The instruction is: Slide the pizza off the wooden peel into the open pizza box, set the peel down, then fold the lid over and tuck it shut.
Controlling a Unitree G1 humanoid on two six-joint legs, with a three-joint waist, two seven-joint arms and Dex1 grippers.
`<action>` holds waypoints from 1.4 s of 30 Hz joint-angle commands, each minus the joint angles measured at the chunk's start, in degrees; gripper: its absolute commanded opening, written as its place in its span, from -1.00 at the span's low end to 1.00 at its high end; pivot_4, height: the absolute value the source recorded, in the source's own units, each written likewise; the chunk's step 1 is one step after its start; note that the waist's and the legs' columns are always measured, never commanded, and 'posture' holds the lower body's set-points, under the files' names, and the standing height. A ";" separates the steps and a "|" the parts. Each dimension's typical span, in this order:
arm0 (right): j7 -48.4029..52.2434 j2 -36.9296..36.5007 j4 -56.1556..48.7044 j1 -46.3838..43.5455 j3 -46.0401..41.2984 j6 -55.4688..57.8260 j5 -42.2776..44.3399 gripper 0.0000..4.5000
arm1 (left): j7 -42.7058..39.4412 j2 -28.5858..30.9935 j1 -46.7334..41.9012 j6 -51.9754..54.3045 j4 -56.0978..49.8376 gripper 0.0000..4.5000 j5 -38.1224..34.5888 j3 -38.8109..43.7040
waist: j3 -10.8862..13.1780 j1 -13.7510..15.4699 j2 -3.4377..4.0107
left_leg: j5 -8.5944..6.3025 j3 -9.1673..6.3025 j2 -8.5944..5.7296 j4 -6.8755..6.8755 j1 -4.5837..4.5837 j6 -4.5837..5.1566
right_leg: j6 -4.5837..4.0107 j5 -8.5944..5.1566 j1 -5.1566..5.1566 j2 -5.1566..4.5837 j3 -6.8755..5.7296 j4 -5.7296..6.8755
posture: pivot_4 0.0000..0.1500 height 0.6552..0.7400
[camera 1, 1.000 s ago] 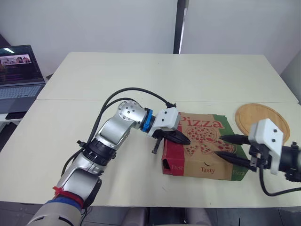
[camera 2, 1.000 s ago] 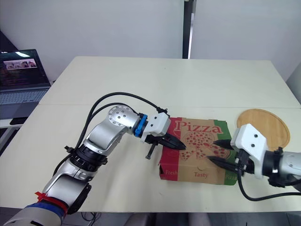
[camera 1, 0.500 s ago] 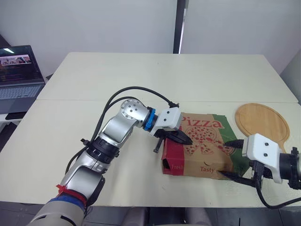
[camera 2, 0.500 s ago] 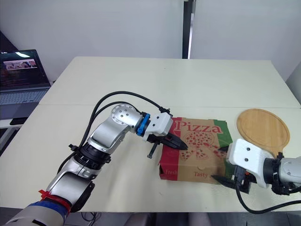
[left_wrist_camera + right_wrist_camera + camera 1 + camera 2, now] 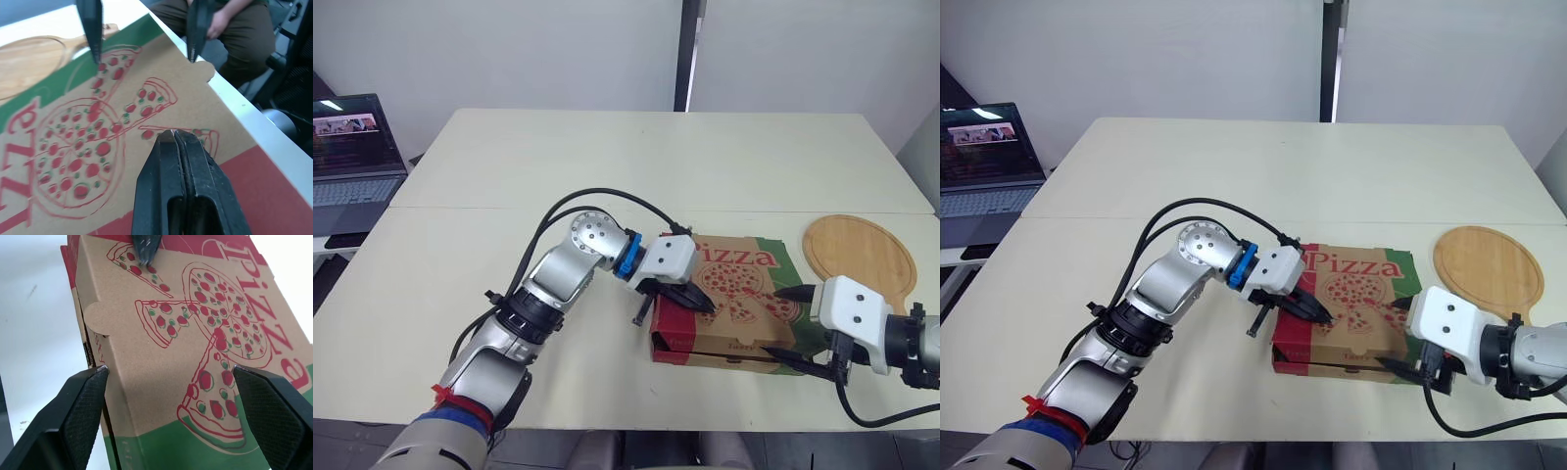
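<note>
The pizza box (image 5: 736, 286) lies near the table's front edge with its printed lid down over the base. My left gripper (image 5: 702, 303) is shut, its tip resting on the lid's left part; the left wrist view shows the fingertips (image 5: 175, 139) pressed together over the printed pizza slices. My right gripper (image 5: 783, 326) is open at the box's front right corner, with one finger on the lid and the other along the front edge. In the right wrist view its fingers (image 5: 83, 404) straddle the lid (image 5: 195, 333). The round wooden peel (image 5: 860, 253) lies flat to the right of the box.
An open laptop (image 5: 352, 147) sits on a side table at the far left. Beyond the table's front edge a person (image 5: 234, 24) is seated. The table (image 5: 656, 157) stretches wide behind the box.
The lid's front now shows a thin gap above the base. My right gripper has opened wider at the lid's front right corner. My left gripper slid slightly right along the lid.
</note>
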 commanded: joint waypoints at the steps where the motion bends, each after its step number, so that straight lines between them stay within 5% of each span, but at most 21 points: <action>1: -1.85 0.41 -1.15 0.03 1.21 -1.08 -2.79 0.94 | -0.41 0.54 0.39 -1.99 -2.03 -1.00 1.39 -1.02 | 0.00 0.00 0.00 | 0.00 0.00 0.00 0.00 0.00 0.00 | 0.00 0.00 0.00 0.00 0.00 0.00 | 1.00 0.86; 14: 0.33 3.68 -2.43 -0.48 -12.30 8.74 11.37 0.94 | 0.21 0.51 1.50 -4.86 -0.17 -1.00 4.60 -2.19 | 0.00 0.07 0.00 | 0.00 -0.01 0.00 0.00 0.01 0.01 | 0.00 0.00 0.02 0.00 -0.01 0.00 | 1.00 0.86; 27: -3.27 6.86 7.59 2.32 -18.76 7.63 4.77 0.94 | 0.23 0.30 1.41 -5.54 0.36 -1.00 5.07 -1.98 | -0.01 0.06 0.02 | 0.00 0.00 -0.01 0.00 0.01 0.01 | 0.00 0.00 0.02 0.00 0.01 0.01 | 1.00 0.86; 30: 0.10 6.57 11.18 7.57 -22.14 4.78 0.48 0.67 | 0.33 0.30 1.42 -5.45 0.26 -1.00 4.98 -1.81 | -0.01 0.24 0.02 | -0.01 0.00 -0.03 0.00 0.01 0.01 | 0.00 0.00 0.04 -0.01 0.02 0.00 | 1.00 0.86; 40: 4.08 13.64 14.26 12.49 -17.19 -1.69 1.33 -0.93 | 0.37 0.34 1.12 -5.41 0.19 -1.00 4.80 -1.52 | -0.03 0.01 0.05 | -0.01 0.03 0.00 -0.01 0.06 0.01 | 0.00 0.00 0.05 0.01 0.03 0.01 | 1.00 0.86; 42: 4.46 14.34 14.28 12.11 -16.09 -1.16 2.55 -0.98 | 0.37 0.35 1.06 -5.39 0.23 -1.00 4.77 -1.44 | -0.03 -0.01 0.05 | 0.00 0.02 -0.01 -0.01 0.06 0.01 | 0.00 0.00 0.05 0.00 0.04 0.02 | 1.00 0.86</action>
